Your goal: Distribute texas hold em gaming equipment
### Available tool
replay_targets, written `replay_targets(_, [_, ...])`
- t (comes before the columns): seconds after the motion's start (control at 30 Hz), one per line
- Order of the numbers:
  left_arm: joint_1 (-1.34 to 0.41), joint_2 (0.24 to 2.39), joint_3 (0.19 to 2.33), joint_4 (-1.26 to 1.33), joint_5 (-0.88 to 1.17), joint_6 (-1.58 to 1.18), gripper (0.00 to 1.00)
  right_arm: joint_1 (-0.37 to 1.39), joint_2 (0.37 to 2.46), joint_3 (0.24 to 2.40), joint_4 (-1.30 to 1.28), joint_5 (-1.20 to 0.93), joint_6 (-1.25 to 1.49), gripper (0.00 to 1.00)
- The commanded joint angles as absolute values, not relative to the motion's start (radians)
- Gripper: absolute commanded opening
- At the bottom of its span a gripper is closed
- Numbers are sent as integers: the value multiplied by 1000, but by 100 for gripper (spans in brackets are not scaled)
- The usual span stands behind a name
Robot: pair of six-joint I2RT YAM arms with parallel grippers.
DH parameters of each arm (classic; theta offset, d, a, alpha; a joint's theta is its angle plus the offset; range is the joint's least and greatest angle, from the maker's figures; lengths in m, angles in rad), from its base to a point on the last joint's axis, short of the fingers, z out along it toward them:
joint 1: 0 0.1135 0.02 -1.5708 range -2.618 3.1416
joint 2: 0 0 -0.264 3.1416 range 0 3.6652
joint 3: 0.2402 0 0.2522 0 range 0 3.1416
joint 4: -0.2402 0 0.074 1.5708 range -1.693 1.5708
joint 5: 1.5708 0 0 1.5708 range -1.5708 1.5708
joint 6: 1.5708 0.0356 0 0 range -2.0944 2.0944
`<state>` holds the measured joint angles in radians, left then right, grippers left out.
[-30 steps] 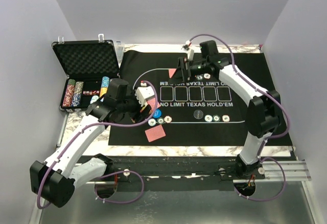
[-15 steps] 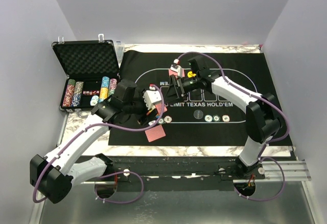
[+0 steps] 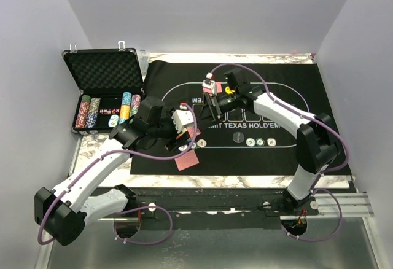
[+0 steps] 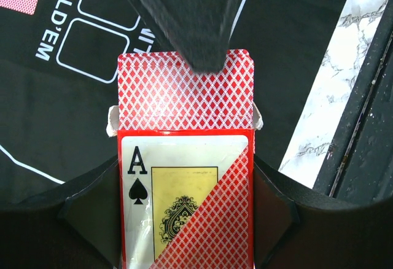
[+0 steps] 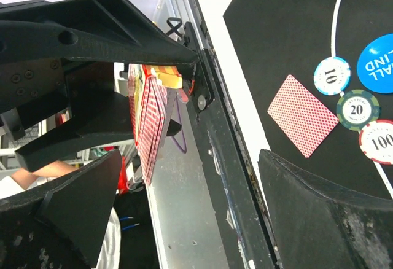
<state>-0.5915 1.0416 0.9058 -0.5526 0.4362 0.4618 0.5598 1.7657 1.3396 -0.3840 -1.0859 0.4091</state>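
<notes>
Over mat [image 4: 288, 48] lettered HOLD'EM: left end effector [image 3: 179, 123] grips card box [image 4: 184, 158] marked A; right end effector [image 3: 212, 105] agape.

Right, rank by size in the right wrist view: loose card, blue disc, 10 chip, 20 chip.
1. loose card
2. blue disc, though cropped at the frame edge
3. 10 chip and 20 chip look alike; not ranked

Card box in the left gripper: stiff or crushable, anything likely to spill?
Probably crushable: the card box looks like thin cardboard, pinched at its sides by the left gripper. Its top flap stands open, so contents could slide out if tipped.
</notes>
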Motion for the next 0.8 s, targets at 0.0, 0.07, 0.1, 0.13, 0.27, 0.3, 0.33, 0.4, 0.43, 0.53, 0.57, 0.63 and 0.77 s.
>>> replay_targets(0.0, [-597, 1012, 898, -522, 444, 477, 0, 537, 1689, 1325, -385, -1090, 397, 96])
replay_targets(0.07, [-598, 1022, 906, -523, 452, 474, 0, 537, 1689, 1299, -275, -1100, 499, 96])
replay_targets(0.1, [-598, 1028, 911, -522, 455, 472, 0, 539, 1699, 1291, -237, -1105, 536, 96])
replay_targets(0.13, [-598, 1033, 915, -524, 456, 473, 0, 543, 1708, 1291, -223, -1107, 556, 96])
replay_targets(0.27, [-601, 1047, 935, -531, 457, 478, 0, 583, 1733, 1299, -202, -1111, 568, 94])
replay_targets(0.3, [-601, 1049, 941, -533, 457, 477, 0, 593, 1739, 1300, -208, -1106, 562, 94])
replay_targets(0.33, [-603, 1051, 946, -534, 458, 474, 0, 604, 1744, 1302, -221, -1098, 547, 92])
replay_targets(0.4, [-603, 1048, 954, -537, 462, 470, 0, 607, 1757, 1296, -247, -1090, 525, 86])
replay_targets(0.43, [-603, 1046, 955, -540, 463, 469, 0, 607, 1762, 1294, -258, -1084, 518, 81])
replay_targets(0.53, [-603, 1036, 953, -546, 465, 467, 0, 606, 1772, 1306, -339, -1064, 452, 57])
replay_targets(0.57, [-603, 1033, 951, -546, 465, 466, 0, 604, 1774, 1302, -349, -1068, 445, 51])
replay_targets(0.63, [-603, 1025, 950, -547, 468, 463, 0, 599, 1767, 1287, -350, -1077, 456, 41])
replay_targets(0.77, [-602, 1016, 941, -549, 468, 462, 0, 581, 1747, 1263, -335, -1089, 475, 38])
